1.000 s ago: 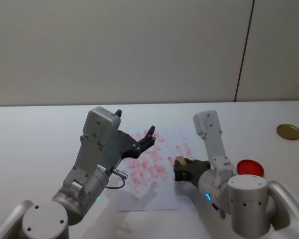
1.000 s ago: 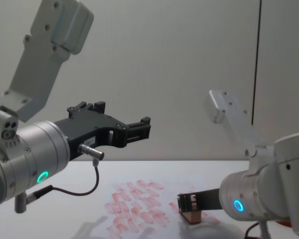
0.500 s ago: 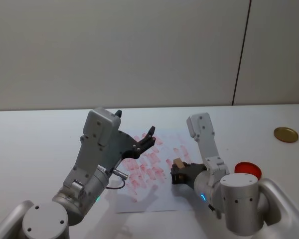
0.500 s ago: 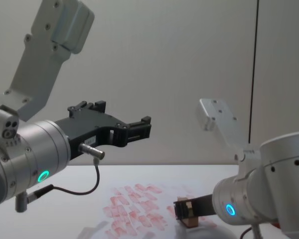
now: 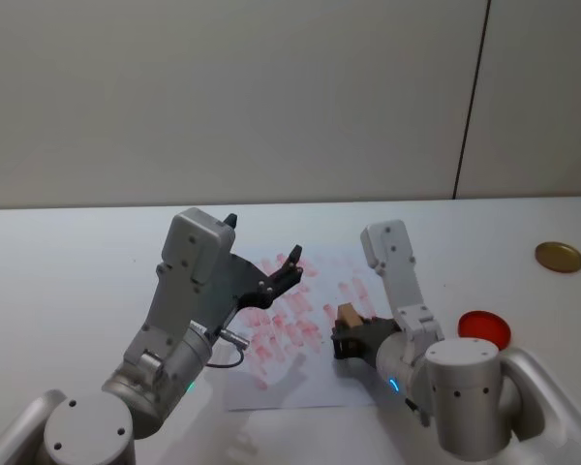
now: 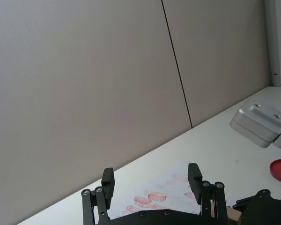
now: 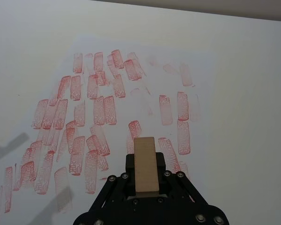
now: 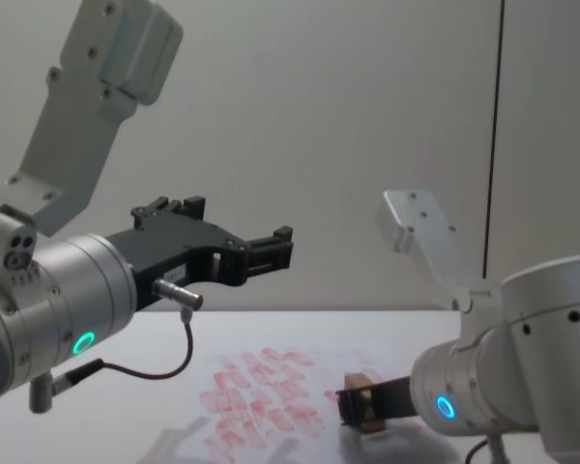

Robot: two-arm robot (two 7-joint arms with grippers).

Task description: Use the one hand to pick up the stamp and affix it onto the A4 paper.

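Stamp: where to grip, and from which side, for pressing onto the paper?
Best bet: pinch the stamp across its narrow width, on the two long side faces, coming in from one end as the right gripper does. The sides are flat and parallel, and the underside is left free for the A4 paper. Left gripper idles open.

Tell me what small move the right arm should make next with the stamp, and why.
Probably a short move straight up or down: lift it off the paper if it is already down, or lower it and press if not. The right gripper is shut on the stamp, at the A4 paper among its red marks; I cannot tell whether it touches. The left gripper hangs open above the sheet's left part, apart from it.
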